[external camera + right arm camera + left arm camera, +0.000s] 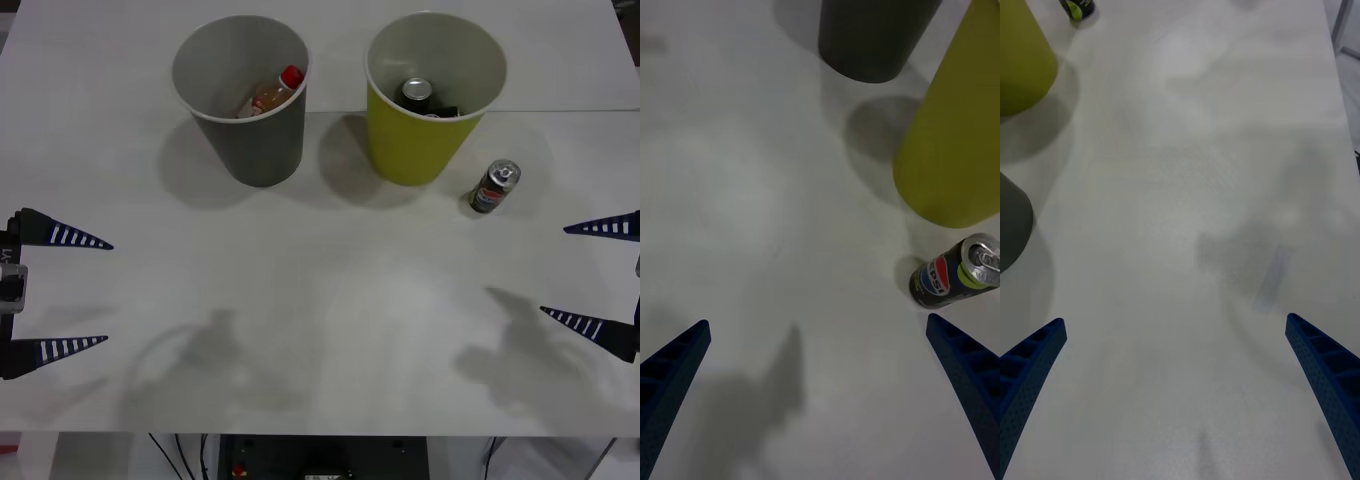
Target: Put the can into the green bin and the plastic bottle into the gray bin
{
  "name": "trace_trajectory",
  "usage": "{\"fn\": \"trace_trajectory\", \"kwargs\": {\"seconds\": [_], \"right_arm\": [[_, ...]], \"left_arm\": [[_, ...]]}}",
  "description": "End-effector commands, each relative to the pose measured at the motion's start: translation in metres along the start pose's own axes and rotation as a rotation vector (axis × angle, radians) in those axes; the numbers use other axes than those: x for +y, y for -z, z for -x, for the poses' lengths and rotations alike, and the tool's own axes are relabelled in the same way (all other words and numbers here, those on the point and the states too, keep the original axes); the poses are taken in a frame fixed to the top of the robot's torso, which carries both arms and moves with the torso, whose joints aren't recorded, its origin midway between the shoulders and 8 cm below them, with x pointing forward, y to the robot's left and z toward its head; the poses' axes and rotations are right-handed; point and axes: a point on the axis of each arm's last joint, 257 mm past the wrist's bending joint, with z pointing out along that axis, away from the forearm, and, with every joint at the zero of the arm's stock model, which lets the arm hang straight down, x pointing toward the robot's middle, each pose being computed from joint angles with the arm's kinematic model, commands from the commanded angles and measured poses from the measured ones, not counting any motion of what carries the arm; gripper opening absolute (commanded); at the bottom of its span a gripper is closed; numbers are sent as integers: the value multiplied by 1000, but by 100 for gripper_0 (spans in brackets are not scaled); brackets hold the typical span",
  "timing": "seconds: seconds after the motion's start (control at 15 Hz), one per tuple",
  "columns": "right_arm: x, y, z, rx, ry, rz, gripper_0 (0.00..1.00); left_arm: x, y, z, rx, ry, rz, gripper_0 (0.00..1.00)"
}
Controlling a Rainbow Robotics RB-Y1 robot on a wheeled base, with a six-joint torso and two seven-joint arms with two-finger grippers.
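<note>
At the left edge of the white desk (320,320), the left gripper (85,292) hovers with its blue ribbed jaws spread wide apart, holding nothing. Farther back and a little to the right stands the gray bin (250,140), upright, and the plastic bottle (272,95) lies tilted inside it, red cap up against the pale inner wall. Just beside it to the right, not touching, stands the green bin (415,145); a silver-topped dark can (417,93) rests inside against the white wall. Near the green bin's base on its right, the can (495,186) with the red and blue Pepsi label stands on the desk, apart from the bin. At the right edge, the right gripper (560,270) hovers, jaws wide apart and empty, well short of that can.
</note>
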Motion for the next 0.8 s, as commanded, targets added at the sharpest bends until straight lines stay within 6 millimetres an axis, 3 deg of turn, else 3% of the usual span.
{"fn": "trace_trajectory", "kwargs": {"seconds": [0.07, 0.33, 0.8], "right_arm": [[2, -10, -11, -27, -139, -86, 100], [3, -26, -32, -38, -337, -243, 100], [-13, -34, -64, -16, -628, -549, 100]], "left_arm": [[0, 0, 0, 0, 0, 0, 100], [0, 0, 0, 0, 0, 0, 100], [0, 0, 0, 0, 0, 0, 100]]}}
